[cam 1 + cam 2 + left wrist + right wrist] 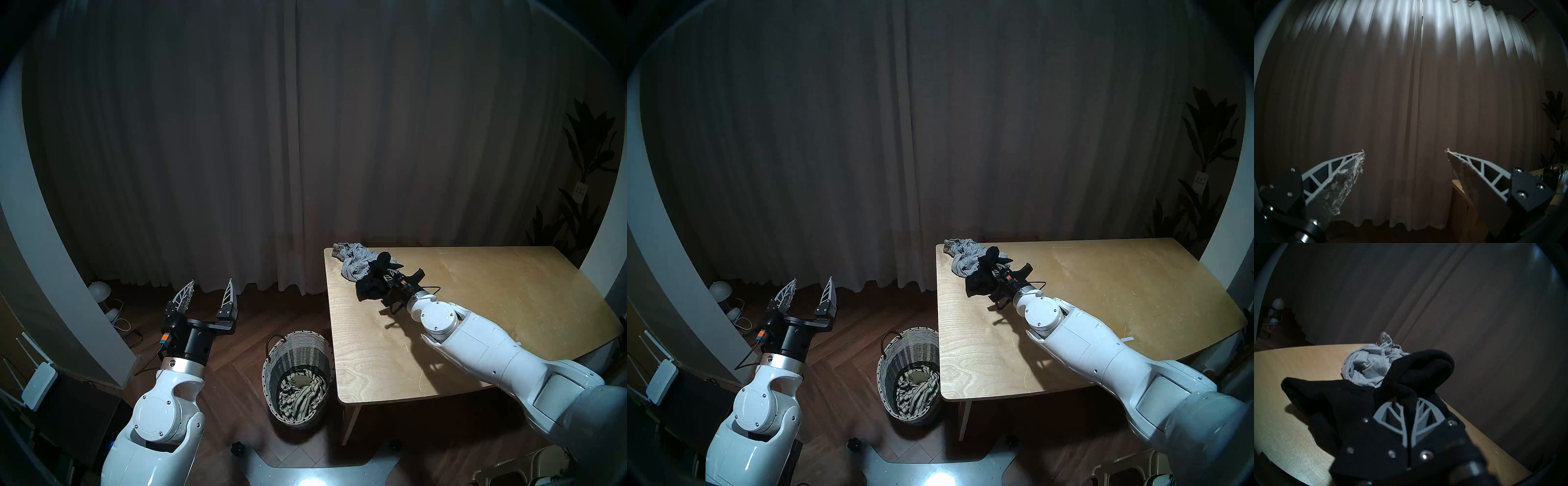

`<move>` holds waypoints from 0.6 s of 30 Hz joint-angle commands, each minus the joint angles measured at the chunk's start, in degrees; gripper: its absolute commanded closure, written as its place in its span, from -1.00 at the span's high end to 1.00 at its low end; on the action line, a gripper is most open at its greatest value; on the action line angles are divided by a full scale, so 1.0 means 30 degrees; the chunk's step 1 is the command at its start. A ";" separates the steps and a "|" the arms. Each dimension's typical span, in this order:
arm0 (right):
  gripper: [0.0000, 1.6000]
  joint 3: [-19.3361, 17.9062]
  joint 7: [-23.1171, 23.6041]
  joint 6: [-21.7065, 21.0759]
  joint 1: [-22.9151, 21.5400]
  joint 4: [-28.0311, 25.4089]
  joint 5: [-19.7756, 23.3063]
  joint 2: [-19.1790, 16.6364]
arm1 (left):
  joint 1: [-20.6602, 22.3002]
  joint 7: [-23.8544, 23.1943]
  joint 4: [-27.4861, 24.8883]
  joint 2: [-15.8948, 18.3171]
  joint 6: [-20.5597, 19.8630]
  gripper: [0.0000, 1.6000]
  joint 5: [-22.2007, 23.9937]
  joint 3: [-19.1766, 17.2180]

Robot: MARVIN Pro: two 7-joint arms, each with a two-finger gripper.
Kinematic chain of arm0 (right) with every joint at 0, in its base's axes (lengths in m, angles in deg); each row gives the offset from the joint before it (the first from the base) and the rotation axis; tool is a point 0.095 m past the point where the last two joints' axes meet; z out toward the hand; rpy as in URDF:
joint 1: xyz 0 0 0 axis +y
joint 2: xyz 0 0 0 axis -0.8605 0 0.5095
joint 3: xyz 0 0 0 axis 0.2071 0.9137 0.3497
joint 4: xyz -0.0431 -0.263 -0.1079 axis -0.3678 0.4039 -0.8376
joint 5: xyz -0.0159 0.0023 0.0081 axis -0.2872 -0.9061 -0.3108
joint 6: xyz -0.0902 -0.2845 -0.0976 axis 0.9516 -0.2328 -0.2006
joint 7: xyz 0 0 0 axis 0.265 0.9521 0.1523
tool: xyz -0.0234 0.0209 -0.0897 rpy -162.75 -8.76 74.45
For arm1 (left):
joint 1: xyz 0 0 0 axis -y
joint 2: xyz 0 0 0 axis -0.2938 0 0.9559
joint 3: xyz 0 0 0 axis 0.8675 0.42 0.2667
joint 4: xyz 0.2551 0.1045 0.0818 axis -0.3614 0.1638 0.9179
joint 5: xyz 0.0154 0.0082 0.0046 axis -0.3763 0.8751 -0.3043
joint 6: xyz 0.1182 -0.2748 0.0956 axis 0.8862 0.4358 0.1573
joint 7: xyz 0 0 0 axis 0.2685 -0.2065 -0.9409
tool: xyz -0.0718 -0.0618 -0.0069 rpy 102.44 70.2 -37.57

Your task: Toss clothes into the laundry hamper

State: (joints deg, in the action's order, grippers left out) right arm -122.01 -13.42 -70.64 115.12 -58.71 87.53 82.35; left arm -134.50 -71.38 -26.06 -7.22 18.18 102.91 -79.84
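On the wooden table (492,305) lies a black garment (371,283) (1335,400), and my right gripper (390,276) (1409,403) is shut on a fold of it. Behind it sits a crumpled heather grey garment (354,263) (1369,370) near the table's far left corner. The woven laundry hamper (298,353) (912,353) stands on the floor by the table's left edge, with a cream black-striped garment (302,395) and an olive-tan piece (302,379) inside. My left gripper (211,285) (1405,151) hangs open and empty, left of the hamper, facing the curtain.
A long grey curtain (305,135) closes off the back. A white lamp and cables (101,298) lie on the floor at the left, a router (37,380) at the far left. A plant (583,169) stands at the right behind the table. My base plate (315,471) is below.
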 commanded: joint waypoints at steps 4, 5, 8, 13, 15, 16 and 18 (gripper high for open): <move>-1.00 0.0530 0.0275 -0.0036 -0.1691 0.3182 -0.0728 0.1840 | 0.0276 0.0301 -0.0783 0.0148 -0.0565 1.00 -0.0085 -0.0329; -1.00 0.0630 0.0371 0.0067 -0.1724 0.3507 -0.0793 0.1930 | 0.0376 0.0321 -0.0750 0.0136 -0.0677 1.00 -0.0076 -0.0255; 1.00 0.0829 0.0627 0.0744 -0.1907 0.4588 -0.0927 0.2290 | 0.0681 0.0406 -0.0730 0.0147 -0.1040 1.00 -0.0121 -0.0067; 1.00 0.0970 0.0932 0.2339 -0.2318 0.6159 -0.1064 0.2833 | 0.0969 0.0607 -0.0776 0.0153 -0.1513 1.00 -0.0218 0.0092; 1.00 0.1000 0.1024 0.2587 -0.2460 0.6620 -0.1054 0.3045 | 0.1031 0.0685 -0.0772 0.0148 -0.1627 1.00 -0.0244 0.0155; 1.00 0.1032 0.1051 0.2631 -0.2530 0.6776 -0.1081 0.3129 | 0.1057 0.0718 -0.0768 0.0146 -0.1670 1.00 -0.0258 0.0191; 1.00 0.1051 0.1358 0.2615 -0.2827 0.7443 -0.0988 0.3503 | 0.1107 0.0786 -0.0755 0.0141 -0.1756 1.00 -0.0292 0.0283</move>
State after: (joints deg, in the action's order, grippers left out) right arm -119.52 -11.03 -63.96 108.35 -41.83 84.56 88.79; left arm -132.82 -69.13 -26.89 -6.69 13.11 102.32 -79.25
